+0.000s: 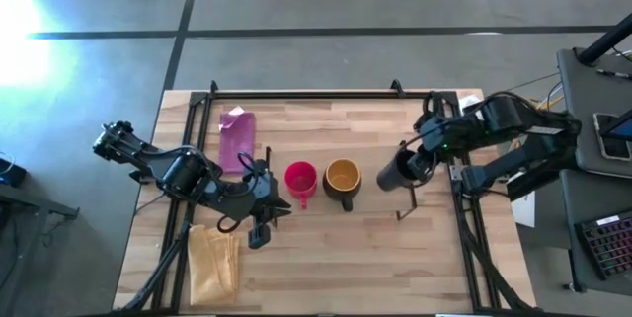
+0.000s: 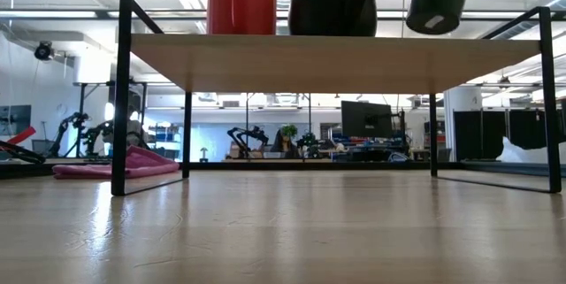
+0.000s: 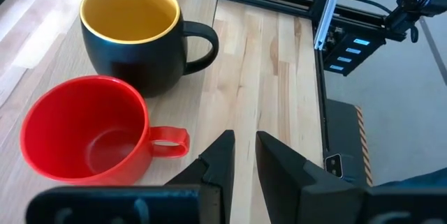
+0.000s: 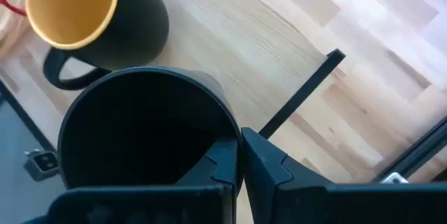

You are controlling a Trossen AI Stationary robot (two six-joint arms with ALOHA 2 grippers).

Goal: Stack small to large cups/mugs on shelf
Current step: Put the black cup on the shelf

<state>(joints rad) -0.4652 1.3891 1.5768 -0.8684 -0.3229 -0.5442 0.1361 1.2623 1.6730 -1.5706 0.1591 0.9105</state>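
Right wrist view first: my right gripper (image 4: 239, 155) pinches the rim of the matte black cup (image 4: 143, 123), one finger inside and one out, carried tilted above the shelf (image 1: 385, 238) at right of centre in the high view, so I would level it before lowering it. Left of it stand the mustard-yellow mug (image 1: 342, 180) (glossy inside, dark rounded outside) and the smooth red-pink cup (image 1: 300, 178), side by side mid-frame. My left gripper (image 3: 243, 155) waits near the red cup's handle with its fingers nearly together and empty.
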